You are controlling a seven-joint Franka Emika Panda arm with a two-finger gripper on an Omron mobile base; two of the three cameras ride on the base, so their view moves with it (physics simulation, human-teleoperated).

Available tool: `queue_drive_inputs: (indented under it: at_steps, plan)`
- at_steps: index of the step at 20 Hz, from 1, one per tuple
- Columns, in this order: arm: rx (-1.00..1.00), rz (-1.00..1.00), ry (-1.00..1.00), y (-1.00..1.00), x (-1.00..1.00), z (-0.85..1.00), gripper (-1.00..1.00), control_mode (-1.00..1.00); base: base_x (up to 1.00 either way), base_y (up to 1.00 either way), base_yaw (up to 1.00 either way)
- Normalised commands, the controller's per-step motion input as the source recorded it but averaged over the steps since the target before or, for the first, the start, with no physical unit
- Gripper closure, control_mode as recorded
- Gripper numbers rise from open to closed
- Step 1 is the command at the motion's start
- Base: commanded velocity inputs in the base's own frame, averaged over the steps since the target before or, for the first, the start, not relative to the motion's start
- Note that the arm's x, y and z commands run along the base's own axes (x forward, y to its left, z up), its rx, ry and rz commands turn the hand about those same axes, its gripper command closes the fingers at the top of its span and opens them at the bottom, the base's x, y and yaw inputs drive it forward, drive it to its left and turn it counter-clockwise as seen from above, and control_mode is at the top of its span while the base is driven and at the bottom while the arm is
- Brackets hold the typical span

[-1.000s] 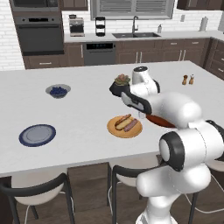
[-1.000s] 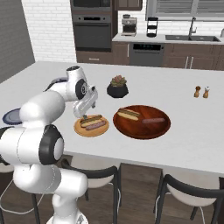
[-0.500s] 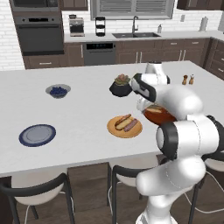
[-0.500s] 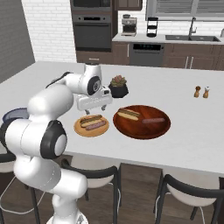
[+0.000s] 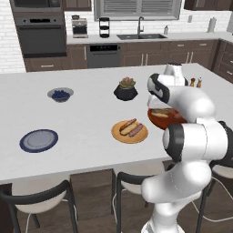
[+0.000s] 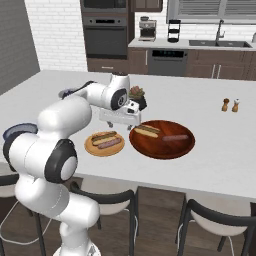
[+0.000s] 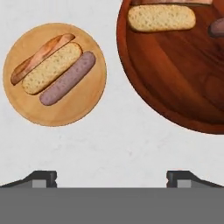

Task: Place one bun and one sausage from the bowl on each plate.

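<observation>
My gripper (image 7: 111, 179) hangs open and empty over the bare counter, between the tan-orange plate (image 7: 65, 111) and the dark red-brown bowl (image 7: 175, 83). On that plate lie a bun (image 7: 51, 68) and a sausage (image 7: 68, 78). Another bun (image 7: 161, 17) rests in the bowl, with a second sausage (image 7: 216, 27) at its right edge. From the right base view the gripper (image 6: 122, 124) hangs well above the counter at the bowl's (image 6: 162, 150) left rim. The grey-blue plate (image 5: 38, 140) lies bare at the far left.
A black plant pot (image 5: 126, 89) stands behind the tan plate (image 5: 119, 135). A small grey bowl of blue berries (image 5: 60, 94) sits further left, and two shakers (image 6: 230, 105) stand at the far right. Chairs line the counter's near edge.
The arm has swung from above the tan plate toward the bowl. The jaws stayed open and empty.
</observation>
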Motion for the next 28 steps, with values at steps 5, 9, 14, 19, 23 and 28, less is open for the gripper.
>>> queue_drive_inputs:
  at_steps: [5,9,14,19,23,28]
  plan:
    - [-0.03,-0.88,0.0,-0.39,0.0,0.0,-1.0,-1.0,0.0,0.0,0.0]
    - [0.0,-0.71,0.07,-0.88,0.14,0.0,-1.0,-1.0,0.0,0.0,0.0]
    - [0.0,-0.67,0.08,-0.93,0.23,0.0,-1.0,-1.0,0.0,0.0,0.0]
    - [0.0,-0.61,0.0,-0.63,0.36,-0.18,-1.0,-1.0,0.0,0.0,0.0]
    - [0.04,-0.43,-0.03,-0.44,0.59,-0.39,-1.0,-1.0,0.0,0.0,0.0]
    - [0.09,-0.17,0.12,-0.56,0.69,-0.14,-1.0,-1.0,0.0,0.0,0.0]
